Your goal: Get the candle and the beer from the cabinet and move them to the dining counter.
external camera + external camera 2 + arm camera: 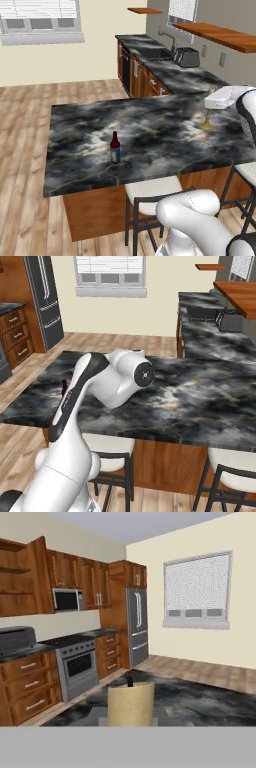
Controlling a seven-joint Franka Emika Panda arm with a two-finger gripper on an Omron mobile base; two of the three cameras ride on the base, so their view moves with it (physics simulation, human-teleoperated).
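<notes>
One cream candle (131, 704), brass base, upright above dining counter (150, 130).

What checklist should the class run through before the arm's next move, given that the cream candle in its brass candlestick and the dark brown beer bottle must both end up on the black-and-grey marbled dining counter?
1. Dark brown glass beer bottle with blue label stands upright on the black-and-grey marbled dining counter: ok.
2. Two-finger gripper shut on the cream candle in its brass candlestick: ok.
3. Candle above the dining counter's top: ok.
4. Candlestick base resting on the top: cannot tell.
5. Candle well apart from the bottle: ok.
6. Reddish-brown wooden wall cabinet closed: not ok, its door stands open.
</notes>
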